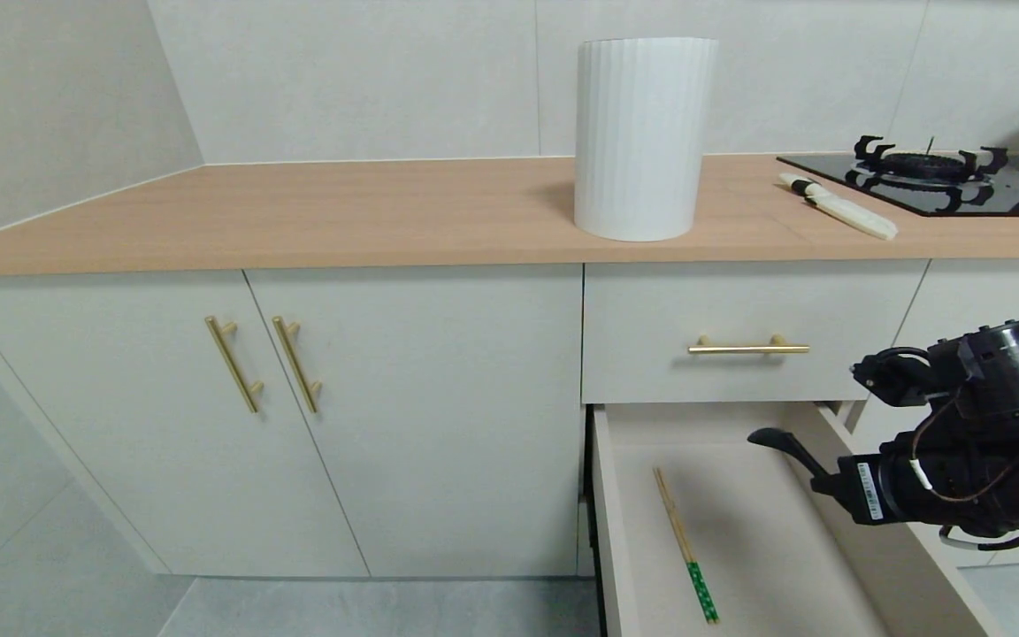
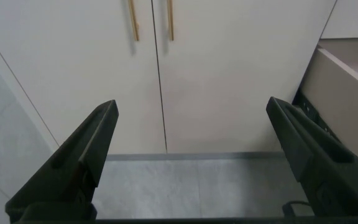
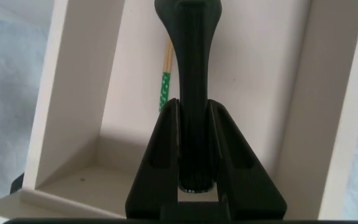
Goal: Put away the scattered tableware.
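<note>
The right gripper (image 1: pixel 828 485), clamped on a black spoon-like utensil (image 1: pixel 779 440), hovers above the open drawer (image 1: pixel 605 522), the utensil's long axis roughly parallel to the chopsticks (image 1: pixel 685 553) lying on the drawer floor below.

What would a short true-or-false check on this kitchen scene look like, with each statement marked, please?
1. The lower drawer is pulled open. True.
2. The chopsticks lie on the countertop. False: they lie inside the open drawer.
3. The right claw is shut on a black utensil above the drawer. True.
4. The left claw holds the knife. False: it is open and empty, facing the cabinet doors; the knife lies on the countertop beside the hob.
5. The white ribbed container stands upright on the countertop. True.
</note>
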Motion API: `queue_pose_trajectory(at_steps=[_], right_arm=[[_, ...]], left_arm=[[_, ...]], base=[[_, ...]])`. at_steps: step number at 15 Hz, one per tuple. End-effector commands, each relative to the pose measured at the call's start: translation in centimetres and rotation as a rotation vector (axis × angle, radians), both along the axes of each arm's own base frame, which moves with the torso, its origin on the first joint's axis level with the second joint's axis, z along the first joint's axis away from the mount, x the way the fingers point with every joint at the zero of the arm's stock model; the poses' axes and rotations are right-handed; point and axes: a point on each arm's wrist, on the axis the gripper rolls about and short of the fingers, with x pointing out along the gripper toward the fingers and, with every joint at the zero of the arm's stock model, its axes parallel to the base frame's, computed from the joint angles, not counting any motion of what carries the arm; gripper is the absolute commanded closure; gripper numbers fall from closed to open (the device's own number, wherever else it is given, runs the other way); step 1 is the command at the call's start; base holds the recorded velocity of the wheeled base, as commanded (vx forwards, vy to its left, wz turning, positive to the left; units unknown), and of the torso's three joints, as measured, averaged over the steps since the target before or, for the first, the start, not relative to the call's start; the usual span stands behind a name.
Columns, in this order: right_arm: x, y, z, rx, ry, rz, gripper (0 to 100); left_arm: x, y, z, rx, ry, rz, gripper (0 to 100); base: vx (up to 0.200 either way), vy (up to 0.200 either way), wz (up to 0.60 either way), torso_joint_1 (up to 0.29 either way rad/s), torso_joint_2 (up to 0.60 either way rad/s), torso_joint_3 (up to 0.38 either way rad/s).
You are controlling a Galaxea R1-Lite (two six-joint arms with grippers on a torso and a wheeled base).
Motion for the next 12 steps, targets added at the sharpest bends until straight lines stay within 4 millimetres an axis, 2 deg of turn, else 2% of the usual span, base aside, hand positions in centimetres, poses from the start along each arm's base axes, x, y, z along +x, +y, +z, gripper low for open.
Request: queue_pose_trajectory(at_steps=[1, 3, 5, 7, 10, 12], right_arm=[[0.0, 0.0, -0.3, 0.001, -0.002, 0.001, 100], [0.4, 0.1, -0.6, 0.0, -0.001, 0.0, 100], [1.3, 0.4, -2.1, -0.012, 0.01, -0.008, 100], [2.9, 0.8, -4.7, -0.05, 0.024, -0.041, 100], [5.7, 1.4, -10.1, -0.083, 0.057, -0.077, 100], [6.3, 1.5, -13.0, -0.1, 0.105, -0.077, 100]], left_arm=[[0.0, 0.0, 0.0, 0.0, 0.001, 0.001, 0], [0.0, 0.0, 0.0, 0.0, 0.001, 0.001, 0], [0.0, 0.0, 0.0, 0.0, 0.001, 0.001, 0], [0.0, 0.0, 0.0, 0.0, 0.001, 0.001, 0], [0.0, 0.0, 0.0, 0.0, 0.001, 0.001, 0], [0.0, 0.0, 0.0, 0.0, 0.0, 0.001, 0]], base=[[0.0, 0.0, 0.0, 0.0, 0.0, 0.0], [0.0, 0.0, 0.0, 0.0, 0.0, 0.0], [0.0, 0.0, 0.0, 0.0, 0.0, 0.0], [0.0, 0.0, 0.0, 0.0, 0.0, 0.0], [0.0, 0.0, 0.0, 0.0, 0.0, 0.0], [0.0, 0.0, 0.0, 0.0, 0.0, 0.0]])
